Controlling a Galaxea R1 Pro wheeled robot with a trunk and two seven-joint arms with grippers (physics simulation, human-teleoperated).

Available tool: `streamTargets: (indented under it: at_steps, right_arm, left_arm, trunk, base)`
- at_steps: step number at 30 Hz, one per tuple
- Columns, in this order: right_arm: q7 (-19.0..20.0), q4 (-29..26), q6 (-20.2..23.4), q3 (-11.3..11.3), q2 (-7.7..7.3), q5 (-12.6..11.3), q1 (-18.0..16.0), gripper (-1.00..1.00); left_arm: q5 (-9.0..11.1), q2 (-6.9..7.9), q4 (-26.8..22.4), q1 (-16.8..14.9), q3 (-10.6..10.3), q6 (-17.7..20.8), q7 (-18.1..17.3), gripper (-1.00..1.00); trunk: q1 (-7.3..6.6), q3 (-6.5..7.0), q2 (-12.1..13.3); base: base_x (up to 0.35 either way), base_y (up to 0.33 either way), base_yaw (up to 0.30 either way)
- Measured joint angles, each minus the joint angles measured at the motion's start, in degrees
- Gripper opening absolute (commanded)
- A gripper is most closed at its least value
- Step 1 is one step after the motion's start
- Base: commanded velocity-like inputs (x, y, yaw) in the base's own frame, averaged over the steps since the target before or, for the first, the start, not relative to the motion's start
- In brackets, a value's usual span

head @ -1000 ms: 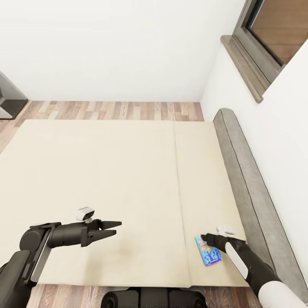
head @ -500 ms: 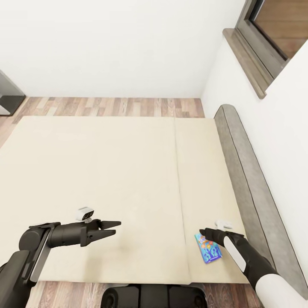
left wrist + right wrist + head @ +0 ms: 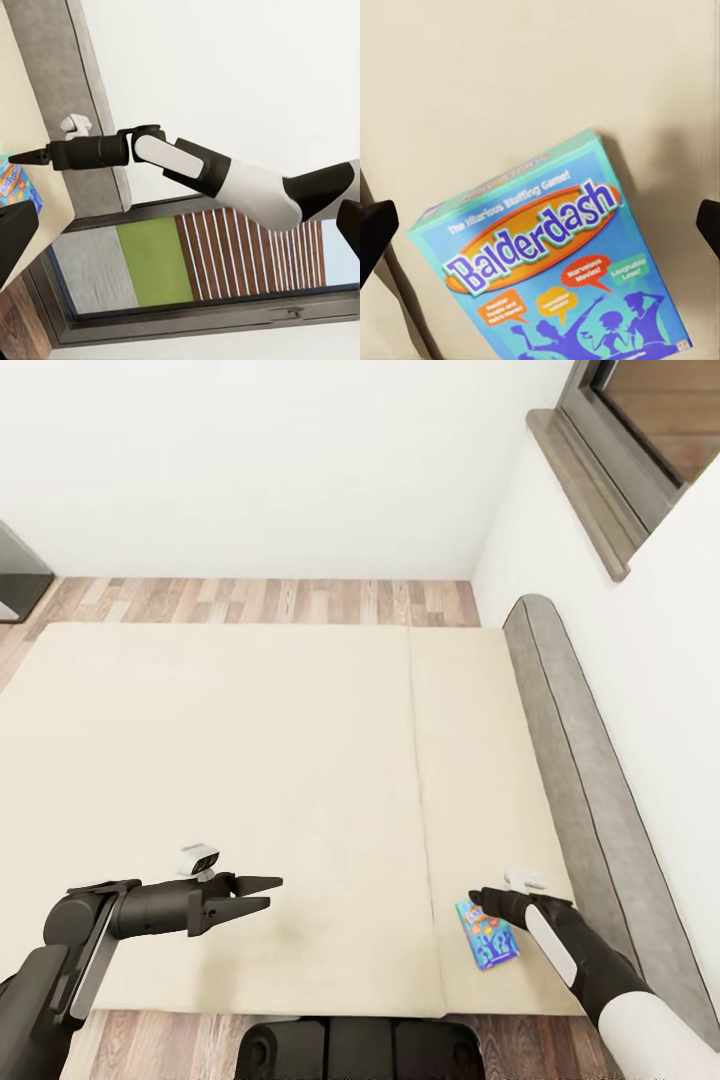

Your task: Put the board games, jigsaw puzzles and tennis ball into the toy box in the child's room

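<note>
The right gripper point(image 3: 478, 903) has crept up the frame, its jaws spread wide above the blue board game point(image 3: 488, 936) lying at the lower right on the bed point(image 3: 250, 760), while the left gripper point(image 3: 272, 892) hangs open, empty, lower left.

The board game point(image 3: 551, 277) is bright blue with a teal edge — an orange oval carries purple "Balderdash" lettering, with dark blue silhouettes and orange bubbles below. The bed point(image 3: 250, 760) is plain cream, its headboard point(image 3: 590, 780) mottled grey. The floor point(image 3: 260, 600) shows brown-grey wood planks — the walls point(image 3: 280, 460) are white.
</note>
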Motion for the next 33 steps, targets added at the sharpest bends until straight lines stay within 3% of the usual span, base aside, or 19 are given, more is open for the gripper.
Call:
streamTargets:
  at_steps: [20, 33]
  right_arm:
    - [0.14, 0.06, 1.07, -0.19, -0.56, 0.0, -0.4, 1.0]
    - [2.73, 0.1, 1.1, -0.05, -0.74, -0.3, -0.4, 1.0]
  left_arm:
    - [0.0, -0.12, 0.0, 0.0, -0.08, 0.0, 0.0, 1.0]
    - [0.0, -0.17, 0.0, 0.0, -0.38, 0.0, 0.0, 1.0]
  trunk:
    - [0.0, -1.87, 0.0]
    - [0.0, -3.08, 0.0]
  base:
    - [0.0, 0.0, 0.0]
    - [0.0, 0.0, 0.0]
